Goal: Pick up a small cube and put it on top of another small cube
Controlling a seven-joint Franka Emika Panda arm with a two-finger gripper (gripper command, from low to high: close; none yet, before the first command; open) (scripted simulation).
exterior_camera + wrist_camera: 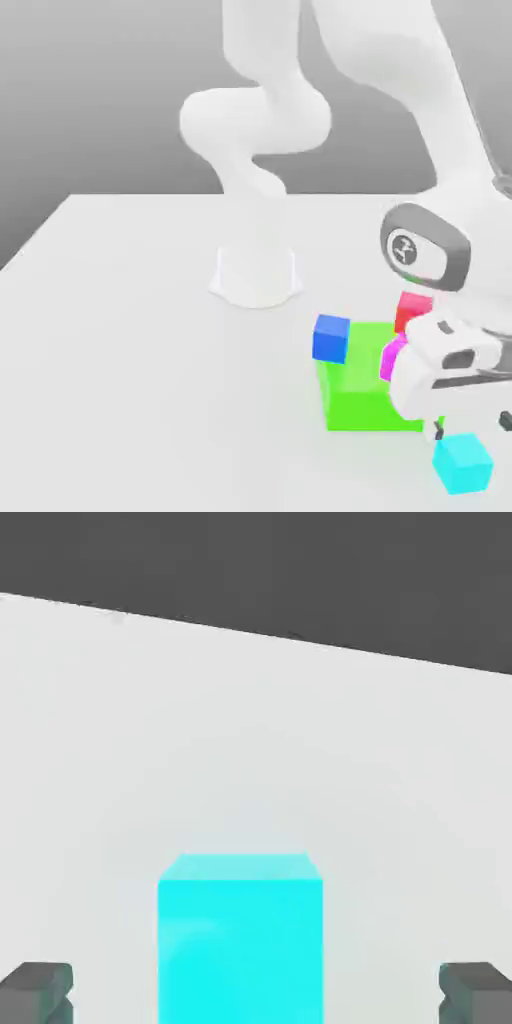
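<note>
With the white two-finger gripper [256, 994] spread wide, holding nothing, small plain cyan cube [462, 463] still needs picking + stacking; it's on the tabletop, lower right of ext. view.

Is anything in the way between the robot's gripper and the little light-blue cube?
Nothing visible is in the way: in the hand view, the cyan cube lies between the open gripper's two fingertips, with only pale tabletop around it.
</note>
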